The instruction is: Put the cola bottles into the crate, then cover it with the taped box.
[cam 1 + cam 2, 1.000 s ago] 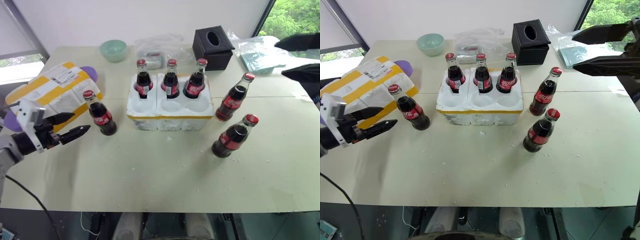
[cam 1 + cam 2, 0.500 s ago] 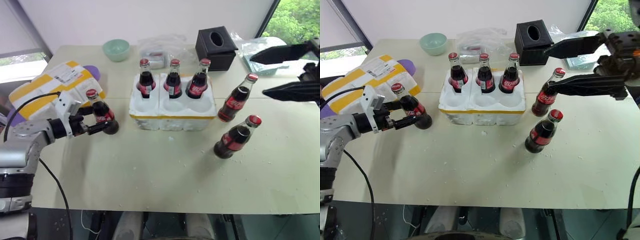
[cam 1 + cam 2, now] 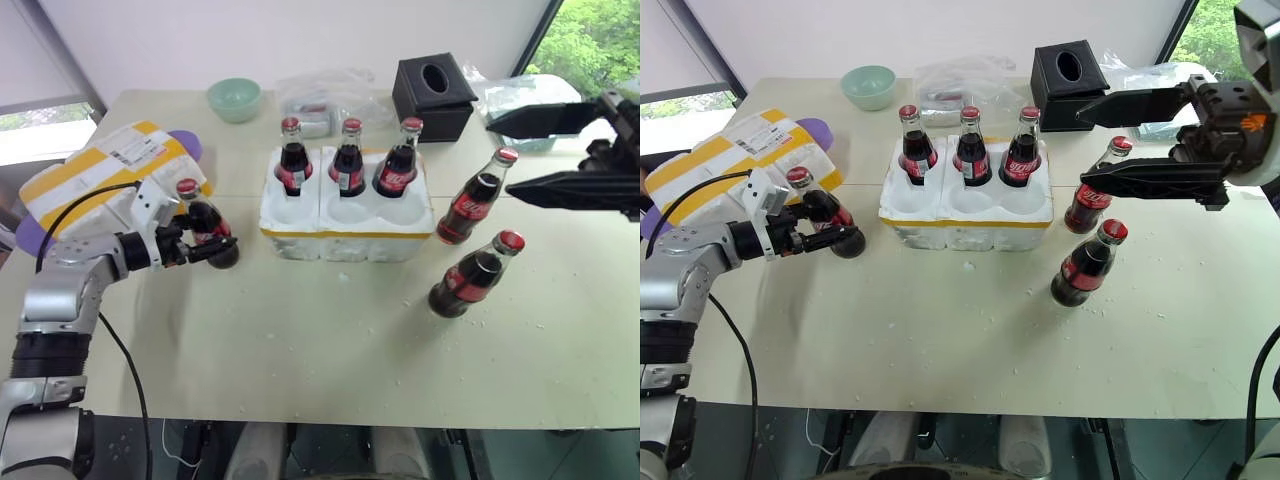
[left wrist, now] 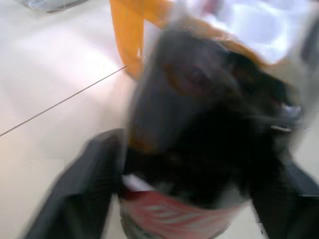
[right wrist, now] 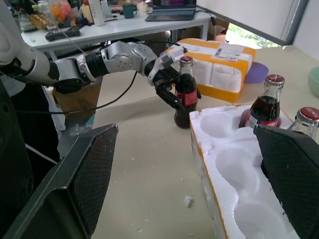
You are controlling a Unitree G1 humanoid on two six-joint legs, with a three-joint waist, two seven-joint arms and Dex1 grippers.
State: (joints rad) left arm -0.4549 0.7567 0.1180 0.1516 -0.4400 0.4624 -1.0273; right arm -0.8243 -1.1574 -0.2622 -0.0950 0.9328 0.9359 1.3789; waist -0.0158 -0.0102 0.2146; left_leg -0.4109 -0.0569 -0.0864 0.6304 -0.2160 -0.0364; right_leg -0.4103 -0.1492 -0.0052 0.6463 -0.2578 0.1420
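Beside the yellow-taped styrofoam box (image 3: 100,175), left end effector (image 3: 205,243) pinches a red-capped glass cola bottle (image 3: 203,224); low grip, toppling risk; right end effector (image 3: 1090,140) gapes empty.

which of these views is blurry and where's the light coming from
Left wrist view: heavily motion-blurred, the dark glass cola bottle with red label smeared between the fingers. Right wrist view: sharp. Eye views: sharp, daylight from windows at both upper corners, soft shadows under the bottles on the pale green table.
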